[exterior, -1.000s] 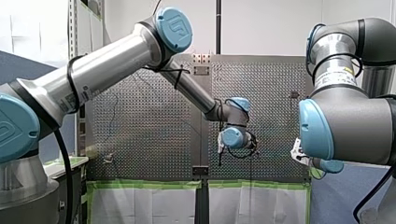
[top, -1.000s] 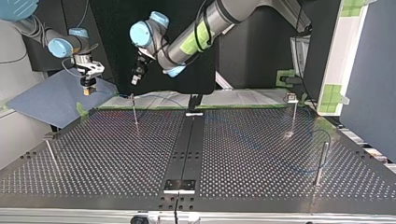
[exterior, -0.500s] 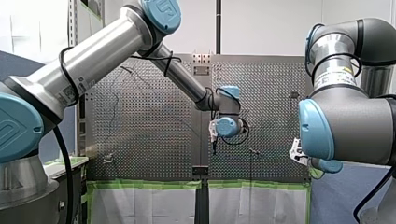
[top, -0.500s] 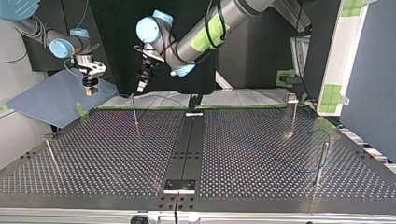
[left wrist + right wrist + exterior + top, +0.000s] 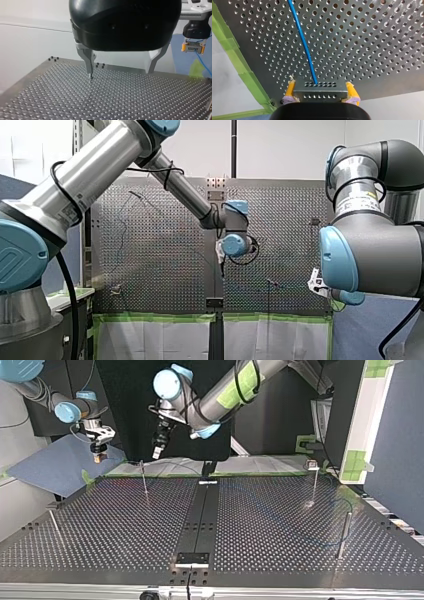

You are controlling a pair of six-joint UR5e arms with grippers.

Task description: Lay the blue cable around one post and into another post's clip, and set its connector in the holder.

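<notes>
Your right end effector [image 5: 320, 88] was closed on the connector [image 5: 319, 94] near the tabletop [image 5: 367, 37] edge, so the blue cable [image 5: 303, 42] ran free over it. Your left end effector [image 5: 120, 73] was wide open and empty, probably ready for routing.

Blue cable [image 5: 303, 45] runs out of right wrist view; course over table [image 5: 100, 525] too faint.

From behind our shoulders and from across it, we face the perforated table [image 5: 100, 520]; our wrist cameras sit close, both seemingly catching the connector [image 5: 193, 47].
</notes>
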